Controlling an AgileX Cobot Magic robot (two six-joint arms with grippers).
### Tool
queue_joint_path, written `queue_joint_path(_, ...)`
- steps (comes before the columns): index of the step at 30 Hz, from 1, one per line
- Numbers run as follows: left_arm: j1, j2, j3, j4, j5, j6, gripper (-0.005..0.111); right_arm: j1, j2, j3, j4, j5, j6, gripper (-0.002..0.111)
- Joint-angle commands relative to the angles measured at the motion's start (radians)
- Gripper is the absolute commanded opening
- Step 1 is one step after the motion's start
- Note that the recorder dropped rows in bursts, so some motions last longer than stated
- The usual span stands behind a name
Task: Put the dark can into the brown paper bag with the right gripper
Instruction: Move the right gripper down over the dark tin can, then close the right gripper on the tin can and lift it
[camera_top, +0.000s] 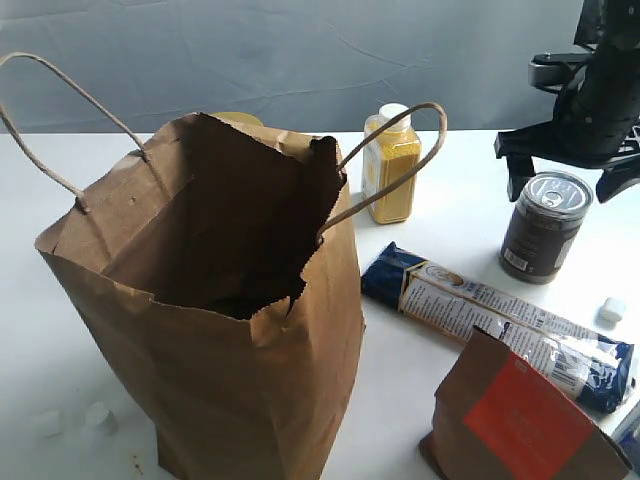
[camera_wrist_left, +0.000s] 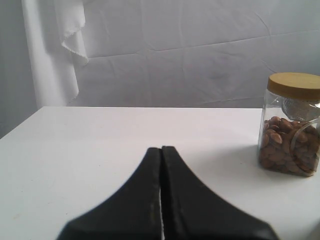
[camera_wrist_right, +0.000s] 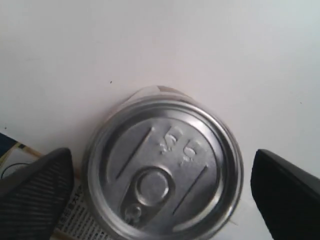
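The dark can (camera_top: 545, 227) stands upright on the white table at the right, silver pull-tab lid up. My right gripper (camera_top: 568, 165) hovers just above and behind it, open. In the right wrist view the can's lid (camera_wrist_right: 162, 167) fills the space between my two black fingers (camera_wrist_right: 35, 192), with a gap on each side. The brown paper bag (camera_top: 215, 300) stands open at the left front, its cord handles up. My left gripper (camera_wrist_left: 161, 150) is shut on nothing, high over bare table.
A yellow spice bottle (camera_top: 390, 165) stands behind the bag's right handle. A blue pasta packet (camera_top: 500, 320) lies between bag and can. A small brown pouch with an orange-red label (camera_top: 520, 415) sits at the front right. A jar of almonds (camera_wrist_left: 291, 131) shows in the left wrist view.
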Motion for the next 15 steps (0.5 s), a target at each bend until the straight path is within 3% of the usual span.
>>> queue_joint_path(1,-0.006,-0.003,0.004,0.003,-0.007,-0.004,0.0,-0.006,0.036,-0.009,0.001,-0.043,-0.021,0.087)
queue_joint_path(4,-0.006,-0.003,0.004,0.003,-0.007,-0.004,0.0,-0.006,0.047,-0.007,0.001,-0.039,-0.024,0.074)
queue_joint_path(7,-0.006,-0.003,0.004,0.003,-0.007,-0.004,0.0,-0.006,0.042,-0.007,0.001,-0.038,-0.024,0.038)
queue_joint_path(9,-0.006,-0.003,0.004,0.003,-0.007,-0.004,0.0,-0.006,0.023,-0.005,0.009,-0.035,-0.022,0.006)
queue_joint_path(10,-0.006,-0.003,0.004,0.003,-0.007,-0.004,0.0,-0.006,0.01,-0.005,0.009,-0.044,-0.02,0.0)
queue_joint_path(15,-0.006,-0.003,0.004,0.003,-0.007,-0.004,0.0,-0.006,-0.071,-0.003,-0.022,-0.09,-0.026,0.0)
